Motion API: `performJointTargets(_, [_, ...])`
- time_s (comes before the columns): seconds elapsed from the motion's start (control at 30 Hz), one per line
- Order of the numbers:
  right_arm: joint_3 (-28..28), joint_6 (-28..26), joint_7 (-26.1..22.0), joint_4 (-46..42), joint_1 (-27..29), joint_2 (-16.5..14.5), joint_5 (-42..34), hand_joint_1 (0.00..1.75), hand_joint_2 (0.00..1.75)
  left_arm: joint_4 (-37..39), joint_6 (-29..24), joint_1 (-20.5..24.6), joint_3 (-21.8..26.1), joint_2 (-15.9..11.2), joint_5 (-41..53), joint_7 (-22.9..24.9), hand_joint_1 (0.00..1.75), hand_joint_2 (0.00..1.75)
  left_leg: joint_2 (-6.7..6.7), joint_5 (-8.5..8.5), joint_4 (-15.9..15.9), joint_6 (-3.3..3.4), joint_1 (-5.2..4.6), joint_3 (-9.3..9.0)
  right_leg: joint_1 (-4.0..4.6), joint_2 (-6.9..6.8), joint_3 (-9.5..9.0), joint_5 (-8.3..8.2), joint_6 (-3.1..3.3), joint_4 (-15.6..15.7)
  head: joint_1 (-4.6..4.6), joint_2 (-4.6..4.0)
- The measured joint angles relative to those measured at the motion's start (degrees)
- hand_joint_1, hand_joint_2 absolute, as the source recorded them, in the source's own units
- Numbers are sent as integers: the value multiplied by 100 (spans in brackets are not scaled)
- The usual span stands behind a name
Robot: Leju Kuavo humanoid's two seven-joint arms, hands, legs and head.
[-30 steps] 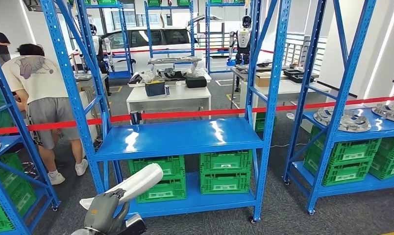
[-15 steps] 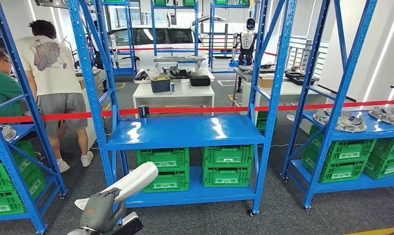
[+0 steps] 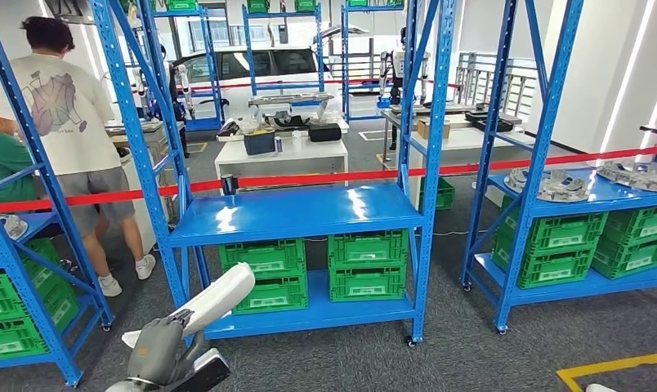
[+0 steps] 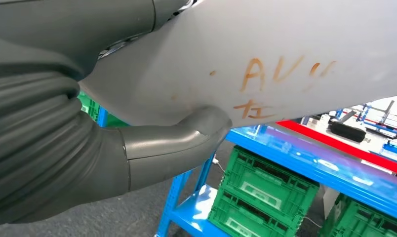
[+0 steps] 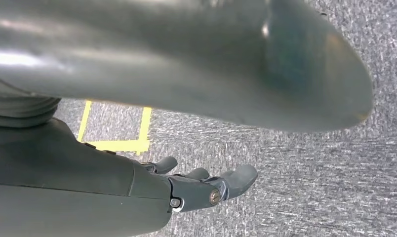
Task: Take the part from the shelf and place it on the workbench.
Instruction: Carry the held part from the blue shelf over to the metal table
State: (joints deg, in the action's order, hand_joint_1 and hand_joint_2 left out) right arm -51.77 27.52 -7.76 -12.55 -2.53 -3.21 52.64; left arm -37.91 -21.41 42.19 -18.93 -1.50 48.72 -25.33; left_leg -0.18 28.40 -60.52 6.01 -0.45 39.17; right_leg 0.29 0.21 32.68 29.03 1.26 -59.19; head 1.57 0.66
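Left hand [image 3: 155, 353] grips long white part [image 3: 207, 304], fingers closed round it, held low for carrying. Blue shelf [image 3: 297, 214] ahead. Right hand [image 5: 206, 187] hangs over floor, fingers loosely apart, holding nothing.
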Motion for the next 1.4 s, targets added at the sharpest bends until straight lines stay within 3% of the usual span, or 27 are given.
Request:
performJointTargets(0.03, [-3, -1, 5, 0, -1, 0, 2, 0, 0, -18, 14, -10, 23, -1, -14, -26, 148, 175, -12, -295, 58, 26, 2, 10, 12, 5, 13, -18, 12, 1, 2, 0])
performJointTargets(0.07, [-9, -2, 11, 0, -3, 1, 2, 0, 0, -31, 22, -16, 40, -1, -19, -45, 148, 175, -18, -527, 123, -53, 12, 12, 17, 8, 31, -33, 22, -3, 2, 0])
performJointTargets(0.1, [-15, -3, 16, 0, -4, 1, 2, 0, 0, -44, 32, -22, 51, 0, -21, -60, 148, 175, -19, -712, 183, -213, 25, 12, 20, 9, 49, -43, 26, -7, 1, 1])
performJointTargets(0.13, [-21, -4, 20, 0, -5, 2, 1, 0, 0, -54, 40, -25, 56, 1, -22, -69, 148, 175, -17, -749, 221, -400, 40, 12, 18, 8, 69, -56, 28, -9, 2, 1])
performJointTargets(0.17, [-26, -4, 21, 0, -7, 2, 1, 0, 0, -61, 47, -25, 60, 1, -22, -78, 148, 175, -12, -757, 253, -532, 52, 9, 15, 7, 87, -65, 29, -11, 3, 1])
performJointTargets(0.2, [-28, -4, 21, 0, -8, 1, -1, 0, 0, -66, 54, -26, 62, 2, -21, -86, 148, 175, -12, -792, 265, -606, 57, 15, 12, 5, 98, -71, 29, -11, 2, 1])
performJointTargets(0.63, [-86, -4, 21, 0, -18, -7, 20, 0, 0, -63, 91, -23, 66, 19, 48, -105, 148, 175, -13, -796, 265, -626, 47, 40, -13, 4, 113, -99, -3, 8, 2, 0])
performJointTargets(0.7, [-87, -4, 26, 0, -19, -13, 34, 0, 0, -60, 90, -18, 69, 12, 48, -108, 148, 175, -23, -789, 276, -563, 25, 46, -40, -7, 89, -120, -51, 53, 3, 0])
performJointTargets(0.77, [-91, -4, 25, 0, -20, -7, 37, 0, 0, -59, 85, -10, 74, 12, 48, -118, 148, 175, -39, -862, 464, -469, 48, -58, -37, -18, 36, -124, -108, 96, 3, 0])
performJointTargets(0.83, [-100, 1, 21, 0, -26, 6, 36, 0, 0, -49, 80, 10, 77, 25, 47, -128, 148, 175, -54, -988, 691, -435, 100, -174, -30, -13, 100, 115, -152, -141, 0, 1])
performJointTargets(0.9, [-111, 8, 21, 0, -30, 11, 36, 0, 0, -27, 81, 19, 80, 31, 44, -130, 148, 175, -90, -1068, 744, -466, 122, -140, -80, -7, 338, 558, -213, -757, -3, 1])
performJointTargets(0.93, [-116, 11, 21, 0, -30, 14, 36, 0, 0, -13, 81, 12, 81, 31, 41, -133, 148, 175, -120, -1102, 734, -500, 137, -91, -115, -7, 438, 715, -250, -1038, -3, 1])
performJointTargets(0.97, [-121, 11, 20, 0, -28, 16, 36, 0, 0, 1, 82, 1, 81, 32, 37, -138, 148, 175, -159, -1127, 711, -539, 160, -32, -153, -7, 460, 768, -291, -1162, -3, 0])
performJointTargets(1.0, [-124, 11, 19, 0, -28, 18, 37, 0, 0, 13, 83, -8, 81, 32, 33, -142, 148, 175, -202, -1152, 669, -582, 195, 42, -194, -5, 381, 721, -340, -1079, -3, 0])
performJointTargets(1.03, [-125, 11, 19, 0, -29, 21, 37, 0, 0, 22, 83, -11, 81, 33, 30, -144, 148, 175, -248, -1174, 599, -635, 236, 133, -246, 21, 199, 608, -401, -802, -3, 0])
performJointTargets(1.1, [-126, 11, 16, 2, -35, 14, 36, 0, 0, 25, 82, -10, 89, 30, 23, -144, 148, 175, -345, -1183, 390, -765, 287, 330, -316, 184, -99, 446, -495, -297, -14, 1])
performJointTargets(1.17, [-130, -2, 16, 3, -29, 7, 34, 0, 0, 19, 81, -5, 104, 29, 17, -152, 148, 175, -431, -1156, 241, -872, 276, 444, -325, 296, -121, 435, -395, -249, -15, -1])
performJointTargets(1.23, [-134, -15, 17, 2, -26, 12, 35, 0, 0, 19, 80, -1, 113, 29, 15, -160, 148, 175, -498, -1180, 256, -924, 275, 474, -314, 207, -81, 413, -210, -324, -4, -4])
performJointTargets(1.3, [-134, -14, 15, 2, -46, 13, 36, 0, 0, 30, 80, -4, 120, 10, 15, -160, 148, 175, -405, -1083, 159, -919, 281, 539, -291, 91, -69, 352, -102, -323, 2, -4])
performJointTargets(1.33, [-134, -13, 16, 2, -48, 13, 36, 0, 0, 35, 80, -6, 122, 0, 15, -156, 148, 175, -299, -898, -66, -898, 276, 618, -274, 36, -56, 313, -60, -308, 5, -4])
performJointTargets(1.4, [-135, -13, 18, 2, -27, 13, 36, 0, 0, 39, 79, -5, 125, 5, 16, -148, 148, 175, -94, -343, -808, -840, 248, 846, -217, -83, -18, 253, -15, -285, 8, -4])
